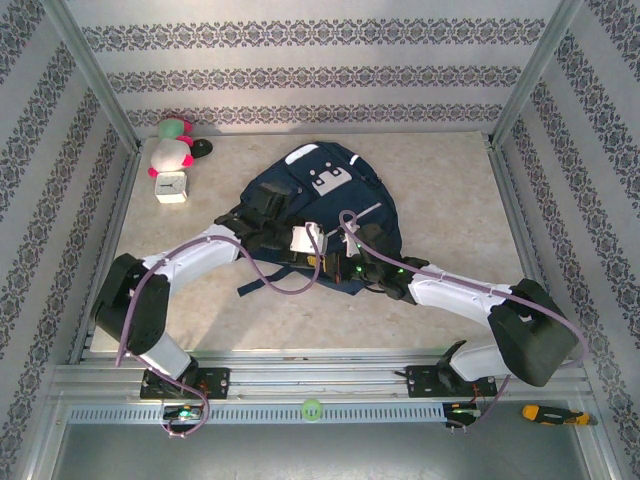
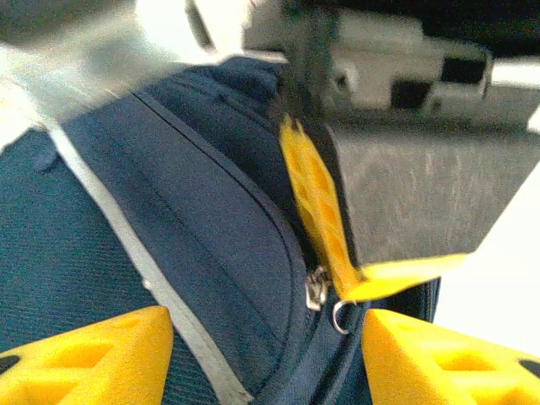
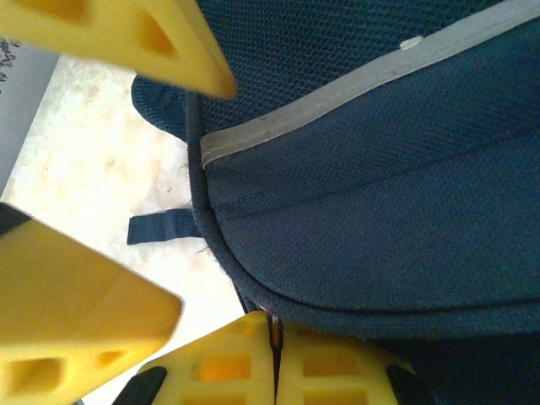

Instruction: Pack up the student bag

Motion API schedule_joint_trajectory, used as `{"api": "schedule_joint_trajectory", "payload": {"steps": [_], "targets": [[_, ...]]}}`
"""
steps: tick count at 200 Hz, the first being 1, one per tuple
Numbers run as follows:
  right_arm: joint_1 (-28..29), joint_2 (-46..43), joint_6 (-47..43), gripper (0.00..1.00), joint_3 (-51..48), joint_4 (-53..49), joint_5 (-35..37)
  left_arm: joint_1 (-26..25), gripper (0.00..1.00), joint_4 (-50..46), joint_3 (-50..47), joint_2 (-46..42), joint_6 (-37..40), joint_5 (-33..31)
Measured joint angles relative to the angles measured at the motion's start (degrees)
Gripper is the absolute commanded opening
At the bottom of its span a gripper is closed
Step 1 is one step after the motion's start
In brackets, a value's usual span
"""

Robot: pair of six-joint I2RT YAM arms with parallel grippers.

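Near rail first: an orange-and-black screwdriver (image 1: 545,412) lies at the right, with a small green ring (image 1: 312,407) mid-rail. Both arms reach in to the large navy-blue fabric backpack (image 1: 300,185), which lies flat mid-table. The left gripper (image 2: 266,350) hovers at the zip seam, its yellow fingers wide apart either side of a silver zip pull (image 2: 316,288). The right gripper (image 3: 274,319) has its fingers pressed together at the bag's edge, pinching a thin brownish tab (image 3: 274,332), possibly a zip tag, though it's blurry. In the far left corner sits a pink-and-white plush toy (image 1: 172,148), with a small white cube (image 1: 171,187) just in front.
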Motion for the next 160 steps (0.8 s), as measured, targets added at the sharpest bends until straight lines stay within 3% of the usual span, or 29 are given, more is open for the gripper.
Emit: {"api": "schedule_joint_trajectory", "payload": {"steps": [33, 58, 73, 160], "targets": [[-0.37, 0.0, -0.11, 0.0, 0.0, -0.02, -0.42, -0.26, 0.36, -0.09, -0.35, 1.42, 4.87, -2.47], [-0.76, -0.61, -0.13, 0.0, 0.0, -0.5, -0.61, -0.26, 0.1, 1.44, -0.52, 1.42, 5.81, -4.24], [-1.9, -1.73, -0.13, 0.0, 0.0, -1.18, -1.03, -0.26, 0.02, 1.6, -0.55, 1.42, 6.84, -4.61], [-16.63, -11.43, -6.51, 0.0, -2.62, -10.34, -7.17, 1.75, 0.0, 2.62, -7.61, -6.21, 7.21, -1.81]]}}
